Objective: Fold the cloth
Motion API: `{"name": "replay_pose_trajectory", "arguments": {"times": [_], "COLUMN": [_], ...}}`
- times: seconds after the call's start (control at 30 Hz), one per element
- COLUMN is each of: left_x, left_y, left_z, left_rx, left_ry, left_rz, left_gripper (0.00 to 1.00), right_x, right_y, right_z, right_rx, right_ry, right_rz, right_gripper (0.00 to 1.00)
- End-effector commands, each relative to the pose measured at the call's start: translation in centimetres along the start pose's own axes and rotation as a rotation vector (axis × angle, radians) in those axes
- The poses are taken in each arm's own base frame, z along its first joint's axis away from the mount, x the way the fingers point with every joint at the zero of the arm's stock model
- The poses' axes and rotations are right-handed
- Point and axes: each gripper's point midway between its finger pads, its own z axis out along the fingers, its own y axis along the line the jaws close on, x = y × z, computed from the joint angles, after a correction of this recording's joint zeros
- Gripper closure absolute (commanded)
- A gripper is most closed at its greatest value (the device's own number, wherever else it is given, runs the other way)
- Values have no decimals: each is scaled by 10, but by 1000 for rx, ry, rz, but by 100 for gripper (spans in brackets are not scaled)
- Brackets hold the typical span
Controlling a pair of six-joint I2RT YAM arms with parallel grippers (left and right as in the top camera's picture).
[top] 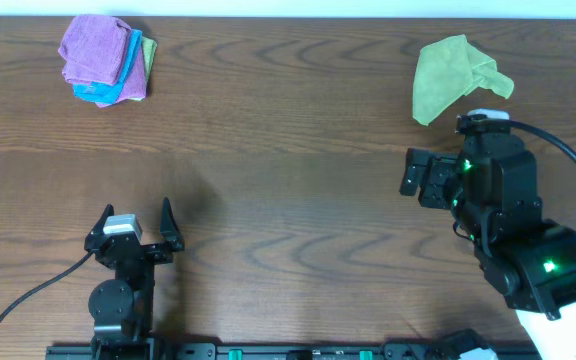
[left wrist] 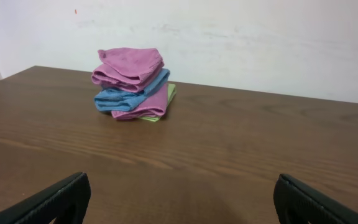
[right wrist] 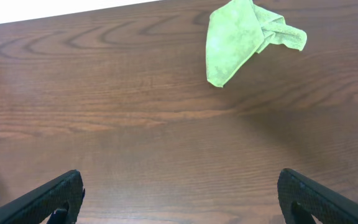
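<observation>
Left gripper [top: 135, 222]: black fingers [left wrist: 55, 202] spread wide, nothing between them, well above bare wood by the near edge of the brown wood-grain table [top: 288, 200], toward its left corner. Right gripper [top: 420, 178]: fingers [right wrist: 48, 199] likewise wide apart and empty, above the right half of the table, about midway between near and far edges. Beyond that gripper, close to the far edge on the right, a crumpled lime-green cloth [top: 453, 75], lying loose, touched by neither finger. Well apart from both grippers, in the far left corner, a small stack: on top the folded purple microfibre cloth [top: 93, 45], under it a folded blue cloth [left wrist: 129, 98], then another purple layer [left wrist: 145, 111] and a sliver of green [left wrist: 170, 93] at the bottom.
</observation>
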Motion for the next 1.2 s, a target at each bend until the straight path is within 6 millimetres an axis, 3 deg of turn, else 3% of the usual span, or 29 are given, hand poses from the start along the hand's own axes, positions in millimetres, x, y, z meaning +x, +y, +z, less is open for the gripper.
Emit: {"name": "replay_pose_trajectory", "arguments": {"times": [0.0,0.07,0.2,0.3,0.43,0.57,0.77,1.0,1.17], "left_x": [18,18,18,18,18,18,18,18,18], "left_y": [4,4,4,4,4,4,4,4,4], "left_z": [0,0,0,0,0,0,0,0,0], "left_rx": [-22,-22,-22,-22,-22,-22,-22,-22,-22], "left_ry": [55,55,55,55,55,55,55,55,55], "left_rz": [1,1,1,1,1,1,1,1,1], "left_gripper": [5,5,5,5,5,5,5,5,5], "right_x": [-6,-5,-11,-12,-4,9,47,93,107], "right_y": [-3,-4,-32,-58,-102,-123,-129,-124,-121], "right_z": [-4,-4,-11,-24,-39,-40,-14,21,33], "right_rx": [10,16,121,165,248,294,285,228,211], "right_ry": [-19,-15,-56,-113,-229,-357,-477,-501,-489], "right_rz": [-4,-7,-56,14,77,35,30,12,2], "right_gripper": [1,1,1,1,1,1,1,1,1]}}
